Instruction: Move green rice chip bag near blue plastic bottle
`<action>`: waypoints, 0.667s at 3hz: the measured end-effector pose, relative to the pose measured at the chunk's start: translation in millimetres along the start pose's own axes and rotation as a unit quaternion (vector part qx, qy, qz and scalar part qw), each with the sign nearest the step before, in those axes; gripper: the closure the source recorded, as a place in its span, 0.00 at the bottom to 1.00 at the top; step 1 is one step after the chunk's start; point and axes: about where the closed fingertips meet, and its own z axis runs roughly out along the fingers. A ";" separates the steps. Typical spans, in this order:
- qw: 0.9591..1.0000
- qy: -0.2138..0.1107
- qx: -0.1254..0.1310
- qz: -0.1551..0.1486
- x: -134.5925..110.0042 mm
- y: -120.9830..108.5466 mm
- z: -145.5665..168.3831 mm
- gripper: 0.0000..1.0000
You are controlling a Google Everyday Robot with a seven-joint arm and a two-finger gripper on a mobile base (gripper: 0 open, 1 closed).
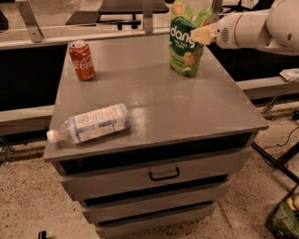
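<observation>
The green rice chip bag with white "dang" lettering hangs upright over the back right of the grey cabinet top, its front facing the camera. My gripper comes in from the right on a white arm and is shut on the bag's right edge. The blue plastic bottle lies on its side at the front left of the top, with its white cap pointing left past the edge. The bag is well apart from the bottle.
A red soda can stands at the back left of the top. The cabinet has drawers with a dark handle. Metal posts stand behind it. A green box and cables lie on the floor at right.
</observation>
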 end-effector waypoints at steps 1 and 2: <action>1.000 0.000 -0.001 0.000 0.3 1.1 1.4 1.00; 1.000 -0.011 -0.014 0.022 -4.5 0.9 1.2 1.00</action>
